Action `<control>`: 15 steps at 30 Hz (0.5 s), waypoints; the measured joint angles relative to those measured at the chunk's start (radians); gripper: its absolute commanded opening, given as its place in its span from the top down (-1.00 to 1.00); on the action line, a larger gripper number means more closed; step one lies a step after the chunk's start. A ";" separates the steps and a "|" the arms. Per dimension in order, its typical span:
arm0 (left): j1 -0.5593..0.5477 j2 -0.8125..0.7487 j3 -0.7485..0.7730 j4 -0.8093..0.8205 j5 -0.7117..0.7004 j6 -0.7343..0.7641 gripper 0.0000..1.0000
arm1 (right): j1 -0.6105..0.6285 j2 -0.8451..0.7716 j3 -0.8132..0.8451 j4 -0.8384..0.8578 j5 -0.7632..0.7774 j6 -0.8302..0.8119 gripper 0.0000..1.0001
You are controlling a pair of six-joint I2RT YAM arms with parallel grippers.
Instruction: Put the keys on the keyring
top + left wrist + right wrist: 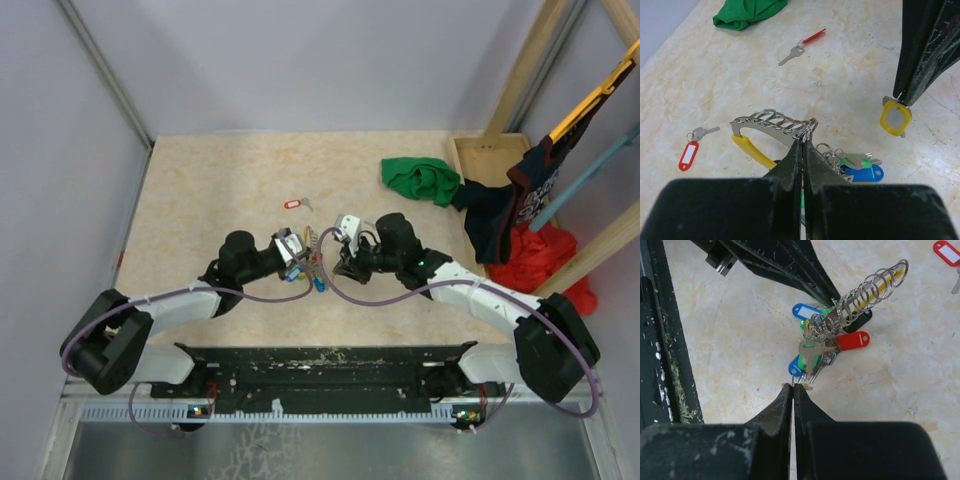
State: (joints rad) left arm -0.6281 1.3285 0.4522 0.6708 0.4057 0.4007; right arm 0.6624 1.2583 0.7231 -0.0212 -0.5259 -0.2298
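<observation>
Your left tool (802, 144) is pressed together on the keyring (772, 119), pinching it where the small rings bunch at one end. The keyring sits at the middle of the worktop (855, 70), between your two tools, with keys and blue, green and red tags hanging beneath it. Your right tool (793, 388) is pressed together too, pinching the yellow tag (896, 119) at its top, so the tag dangles from the tips just beside the keyring, apart from it. A key with a red tag (690, 152) lies loose on the worktop near the keyring. A red-headed key (801, 46) lies farther out, towards the green cloth (420, 180).
</observation>
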 measured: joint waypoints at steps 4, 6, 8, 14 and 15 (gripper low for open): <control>0.000 -0.001 0.003 -0.006 0.025 0.023 1.00 | 0.000 -0.010 -0.023 0.013 -0.005 -0.034 1.00; 0.000 -0.005 -0.004 0.004 0.039 0.028 1.00 | 0.000 -0.010 -0.023 0.018 -0.022 -0.050 1.00; 0.000 -0.014 -0.021 0.021 0.056 0.035 1.00 | 0.001 -0.010 -0.023 0.024 -0.040 -0.059 1.00; 0.000 -0.025 -0.055 0.066 0.117 0.049 1.00 | 0.006 0.002 -0.023 0.045 -0.050 -0.070 1.00; 0.000 -0.025 -0.056 0.070 0.124 0.049 1.00 | 0.010 0.007 -0.023 0.054 -0.051 -0.074 1.00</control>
State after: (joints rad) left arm -0.6277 1.3033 0.3965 0.7410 0.5293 0.4500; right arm 0.6724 1.2655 0.7002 0.0326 -0.5770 -0.3042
